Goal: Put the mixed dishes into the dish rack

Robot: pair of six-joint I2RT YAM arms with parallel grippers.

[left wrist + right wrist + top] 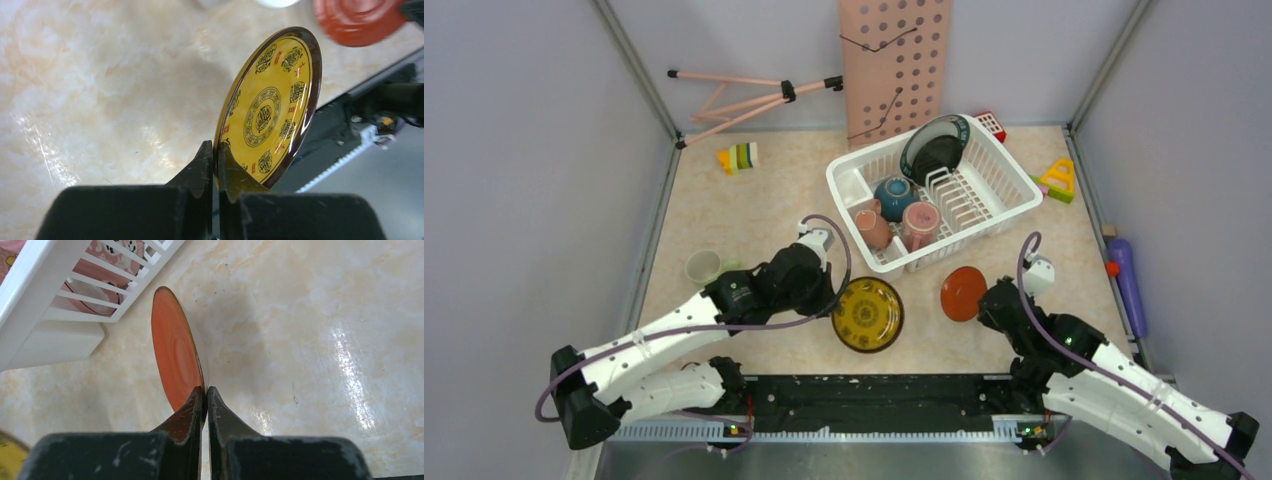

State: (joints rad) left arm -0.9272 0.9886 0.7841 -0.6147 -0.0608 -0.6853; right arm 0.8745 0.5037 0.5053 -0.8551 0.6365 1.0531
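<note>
My left gripper (828, 300) is shut on the rim of the yellow small plate (867, 314), seen tilted on edge in the left wrist view (270, 107) between my jaws (215, 150). My right gripper (986, 300) is shut on the rim of the red small plate (963, 292), seen on edge in the right wrist view (176, 352) above my jaws (205, 392). The white dish rack (934, 190) holds the dark-rimmed plate (934, 147) upright, the teal bowl (894, 195) and two pinkish cups (919, 224). The light green mug (704, 266) lies on the table at the left.
A pink perforated board (894, 60) leans on the back wall, with a pink tripod (754, 95) lying beside it. Toy blocks lie at the back left (738, 157) and the right (1058, 178). A purple toy (1128, 285) lies along the right wall. The rack's corner shows in the right wrist view (60, 300).
</note>
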